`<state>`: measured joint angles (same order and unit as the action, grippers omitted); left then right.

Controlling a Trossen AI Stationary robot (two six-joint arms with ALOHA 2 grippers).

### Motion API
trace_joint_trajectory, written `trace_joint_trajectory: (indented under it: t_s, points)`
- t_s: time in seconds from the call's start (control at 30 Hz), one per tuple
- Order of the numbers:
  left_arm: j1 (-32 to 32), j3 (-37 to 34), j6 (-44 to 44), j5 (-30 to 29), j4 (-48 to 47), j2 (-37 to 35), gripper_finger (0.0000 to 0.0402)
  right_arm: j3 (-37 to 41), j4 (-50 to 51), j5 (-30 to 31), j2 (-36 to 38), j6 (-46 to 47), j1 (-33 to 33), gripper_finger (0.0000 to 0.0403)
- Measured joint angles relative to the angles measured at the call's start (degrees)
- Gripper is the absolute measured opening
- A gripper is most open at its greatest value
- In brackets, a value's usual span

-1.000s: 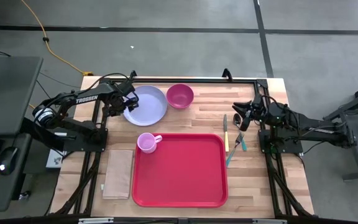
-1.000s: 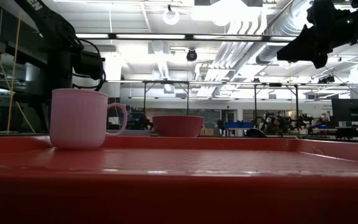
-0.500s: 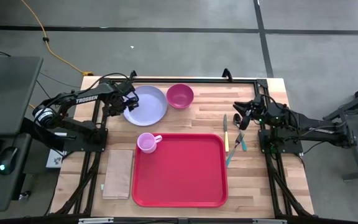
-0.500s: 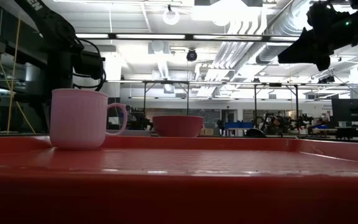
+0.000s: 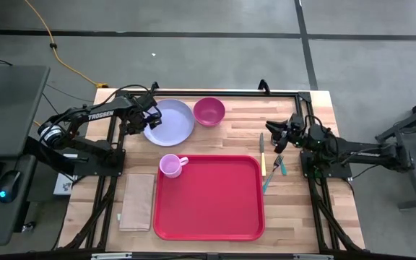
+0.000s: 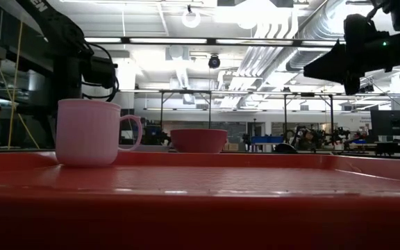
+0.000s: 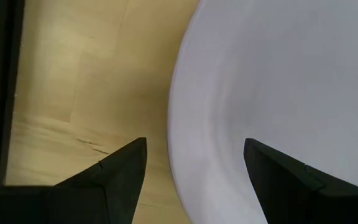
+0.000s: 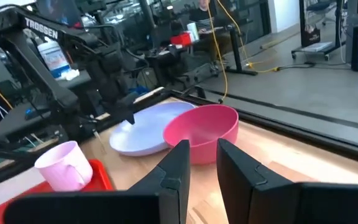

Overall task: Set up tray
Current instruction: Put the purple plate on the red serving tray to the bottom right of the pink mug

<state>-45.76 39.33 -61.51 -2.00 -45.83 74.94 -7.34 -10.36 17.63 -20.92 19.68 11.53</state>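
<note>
The red tray (image 5: 208,209) lies at the near middle of the table, with a pink mug (image 5: 169,165) standing upright in its far left corner. My left gripper (image 7: 194,146) points down, open, above the left rim of the lavender plate (image 5: 172,121). One finger is over the plate and the other over the bare wood, and I cannot tell whether either touches. A magenta bowl (image 5: 209,110) stands to the right of the plate. My right gripper (image 8: 202,149) hangs above the table's right side (image 5: 274,131), pointing level toward the bowl, with a narrow gap and nothing between its fingers.
A tan napkin (image 5: 137,201) lies left of the tray. A yellow-handled knife (image 5: 263,155) and a teal-handled fork (image 5: 274,170) lie on the wood right of the tray, below my right gripper. Bare wood shows between the bowl and the cutlery.
My right gripper has come down a little and tipped, so that its fingers now point level toward the table's left. The left arm and all the tableware have kept still.
</note>
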Motion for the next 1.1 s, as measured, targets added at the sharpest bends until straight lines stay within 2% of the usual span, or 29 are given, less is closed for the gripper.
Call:
trace_joint_trajectory:
  t_s: [0.27, 1.1]
  points:
    - [0.0, 0.0, 4.23, -0.02, 1.15, 0.0, 0.0299, 0.05, 0.19, -0.02, -0.03, -0.2, 0.0, 0.0057]
    - [0.01, 0.0, 4.22, -0.63, 0.73, -0.02, 0.0299, 0.05, 0.61, 0.0, -0.05, 0.0, 0.0, 0.0057]
